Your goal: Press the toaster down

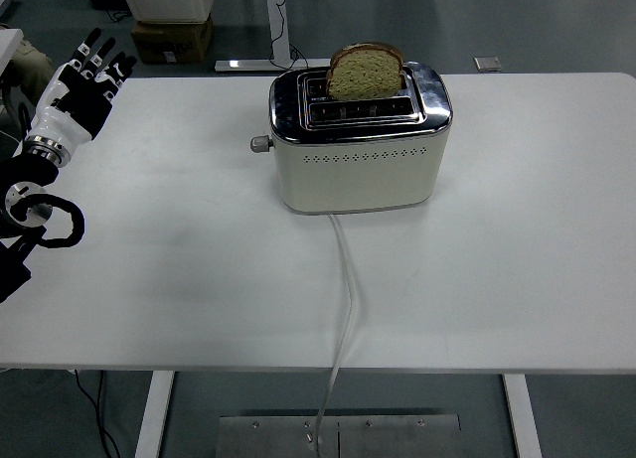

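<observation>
Toaster (pixel 358 145): cream body with chrome top, set on the far middle part of the table, long side facing the near edge; row of small vent holes along the front.
Lever (pixel 260 143): small knob on the toaster's left end, sitting high on that end; nothing touching it.
Bread (pixel 365 71): one brown-crusted slice, upright in the rear slot, well over half of it showing above the chrome top.
Front slot: dark, contents not discernible.
Cord (pixel 346 309): white, running from the toaster's front base toward the near edge, over it and down to the floor.
Table (pixel 517 279): white top on white legs.
Left hand (pixel 84 78): black-and-white, raised at the table's far left edge, well apart from the toaster; fingers spread, holding nothing.
Left arm (pixel 35 210): black, entering from the left edge.
Cardboard box (pixel 171 38): on the floor behind the table, upper left.
</observation>
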